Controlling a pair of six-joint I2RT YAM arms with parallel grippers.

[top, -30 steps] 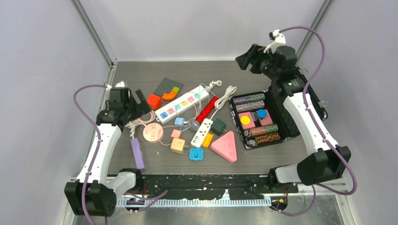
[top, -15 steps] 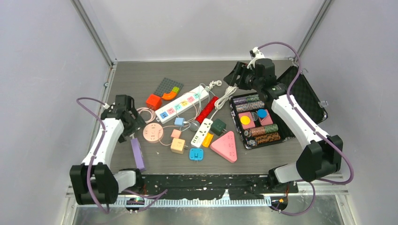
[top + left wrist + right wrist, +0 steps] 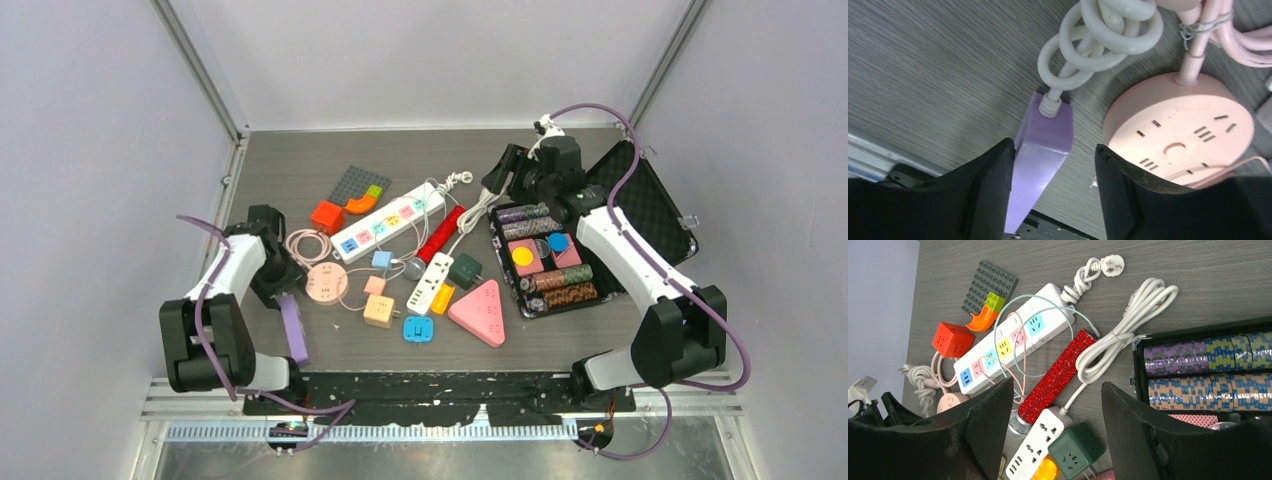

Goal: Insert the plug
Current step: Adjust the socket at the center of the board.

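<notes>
Plug: I cannot tell for certain which one is meant. The one in plain view is the white plug [image 3: 1111, 264], lying flat at the far side of the worktop [image 3: 923, 60], at the end of a coiled cord [image 3: 1083, 280] that runs from the white power strip [image 3: 1013, 342].

Handling, judged: light, hard plastic body with stiff pins. The coiled cord looks springy and will likely tug back. I would grip the body by its flanks, behind the pins, not by the cord.

My right hand [image 3: 1057, 390] hangs above the red glitter bar [image 3: 1058, 375], fingers wide apart, holding nothing. The plug lies far of it.

My left hand [image 3: 1053, 147] is low at the left, about half open, straddling the cord end of the purple strip [image 3: 1045, 135]. One finger is against its edge and the other is apart, so there is no grip yet. The pink round socket [image 3: 1178, 130] sits just beside it.

Room: bare worktop around the plug on the far side. The near side is crowded with sockets, and the chip case [image 3: 660, 205] bounds the right.
</notes>
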